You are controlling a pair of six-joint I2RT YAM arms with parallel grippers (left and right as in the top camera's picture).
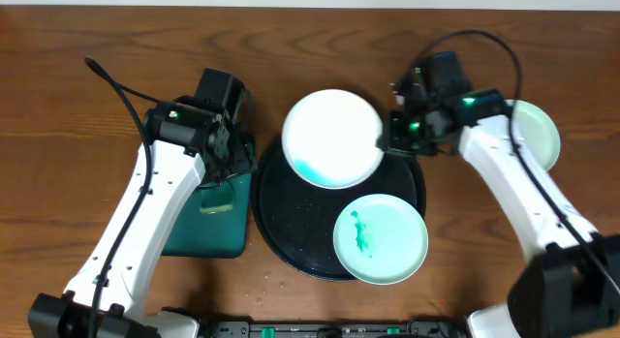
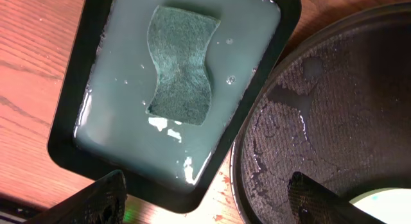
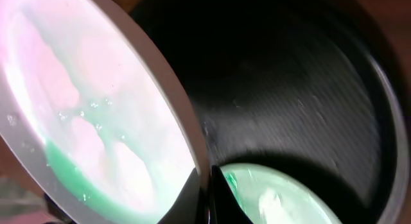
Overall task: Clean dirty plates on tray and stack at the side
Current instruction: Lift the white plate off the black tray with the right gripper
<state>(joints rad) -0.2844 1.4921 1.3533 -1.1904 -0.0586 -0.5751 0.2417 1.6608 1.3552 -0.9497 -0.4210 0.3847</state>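
Steadiness mattered most — the right jaws gripped the rim of the round white plate, tilted over the large round black tray, so the left jaws, spread open above the wavy green sponge, would best wipe lightly.

The tray is sitting mid-table. The far plate is held up over its back rim, with the right gripper's fingers pinching the plate's right edge. The near plate is resting on the tray's front right, overhanging the rim. A third plate is lying on the table well to the right. Just left of the tray, a rectangular tray is sitting with a sponge lying in it. The left gripper is hanging above the two trays' adjoining rims.
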